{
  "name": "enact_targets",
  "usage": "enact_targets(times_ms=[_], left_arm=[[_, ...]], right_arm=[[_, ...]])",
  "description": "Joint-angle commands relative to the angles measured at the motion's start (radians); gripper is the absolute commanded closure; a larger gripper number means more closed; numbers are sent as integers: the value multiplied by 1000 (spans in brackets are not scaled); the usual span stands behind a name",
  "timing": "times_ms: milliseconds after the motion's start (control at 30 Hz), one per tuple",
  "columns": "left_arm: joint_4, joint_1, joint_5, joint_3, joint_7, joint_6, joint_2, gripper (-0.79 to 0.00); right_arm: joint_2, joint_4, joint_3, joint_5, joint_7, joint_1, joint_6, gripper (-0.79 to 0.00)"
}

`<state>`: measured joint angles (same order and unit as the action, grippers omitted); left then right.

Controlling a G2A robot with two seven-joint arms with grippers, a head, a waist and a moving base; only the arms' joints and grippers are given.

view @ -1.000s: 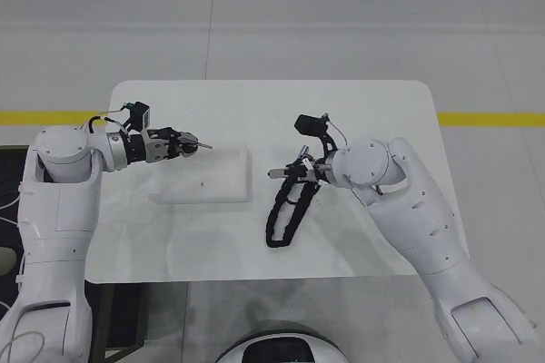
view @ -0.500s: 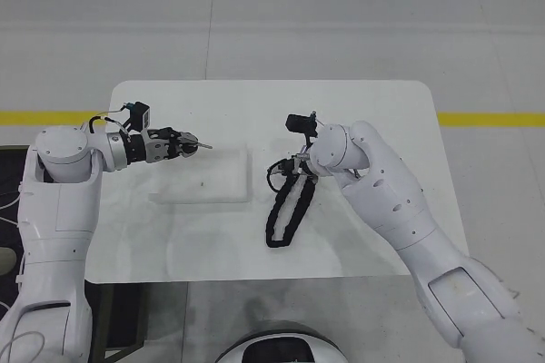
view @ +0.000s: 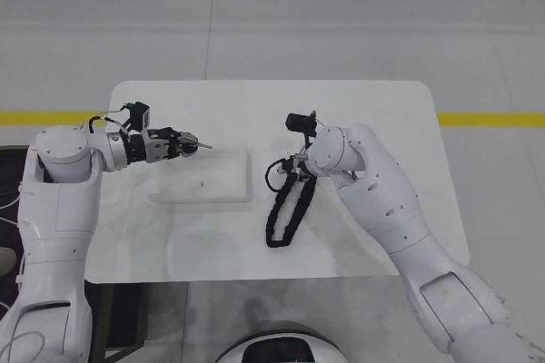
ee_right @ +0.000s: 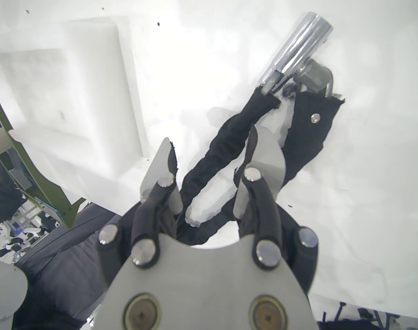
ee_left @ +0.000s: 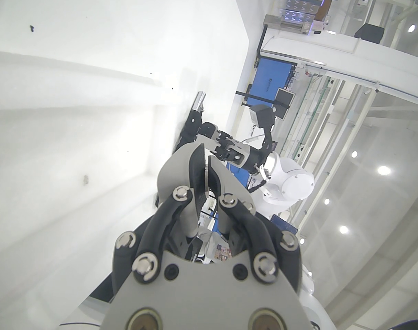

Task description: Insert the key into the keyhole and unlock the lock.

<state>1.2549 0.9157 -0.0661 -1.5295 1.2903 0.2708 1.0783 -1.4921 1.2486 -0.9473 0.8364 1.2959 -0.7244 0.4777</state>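
- The left tool (view: pixel 183 143) hangs above the left side of the white tabletop (view: pixel 363 118), over the far edge of a white foam block (view: pixel 209 174).
- Its two pads are pressed together on the key (ee_left: pixel 206 176). From the left wrist you can see a thin metal blade pinched between them.
- From above, the tip of the key sticks out past the tool and points across the tabletop towards the other arm. It is well apart from the lock (view: pixel 284 213).
- The lock is a long loop in a black fabric sleeve. It lies flat on the tabletop just to the right of the foam block and does not touch it.
- At the far end of the loop sits a chrome barrel (ee_right: pixel 296 48), with the two sleeve ends meeting beside it. I can't make out the keyhole from here.
- The right tool (view: pixel 289 171) is still above that far end of the lock, just short of the barrel.
- Its fingers (ee_right: pixel 164 164) stand wide apart, and one black strand of the loop runs below the gap between them. It is not clamped on anything. The strand lies loose, and whether a finger brushes it I cannot tell.
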Motion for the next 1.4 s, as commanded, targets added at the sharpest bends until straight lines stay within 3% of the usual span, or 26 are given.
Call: enact_targets(times_ms=[0,100,167,233,267,533,567,600,633,767,933,1200,1367], left_arm=[[0,0,0,0,0,0,0,0],[0,0,0,0,0,0,0,0],[0,0,0,0,0,0,0,0],[0,0,0,0,0,0,0,0],[0,0,0,0,0,0,0,0],[0,0,0,0,0,0,0,0],[0,0,0,0,0,0,0,0],[0,0,0,0,0,0,0,0],[0,0,0,0,0,0,0,0],[0,0,0,0,0,0,0,0],[0,0,0,0,0,0,0,0],[0,0,0,0,0,0,0,0],[0,0,0,0,0,0,0,0]], right_arm=[[-9,-12,-5,12,-3,-3,-4,-456],[-21,-28,-4,58,-10,-2,-18,-511],[-29,-34,1,98,-16,-2,-33,-459],[-38,-39,0,132,-27,-5,-33,-456],[-43,-43,-2,141,-26,-7,-35,-400],[-79,-89,-38,176,-43,-17,-54,-354],[-83,-94,-42,183,-45,-18,-55,-320],[-87,-101,-50,185,-43,-21,-50,-225],[-91,-104,-60,181,-40,-23,-46,0],[-98,-91,-98,210,-48,-34,-57,0],[-92,25,-190,224,-7,-78,-95,0],[-75,221,-318,130,76,-175,-274,0],[-70,274,-339,146,84,-216,-263,0]])
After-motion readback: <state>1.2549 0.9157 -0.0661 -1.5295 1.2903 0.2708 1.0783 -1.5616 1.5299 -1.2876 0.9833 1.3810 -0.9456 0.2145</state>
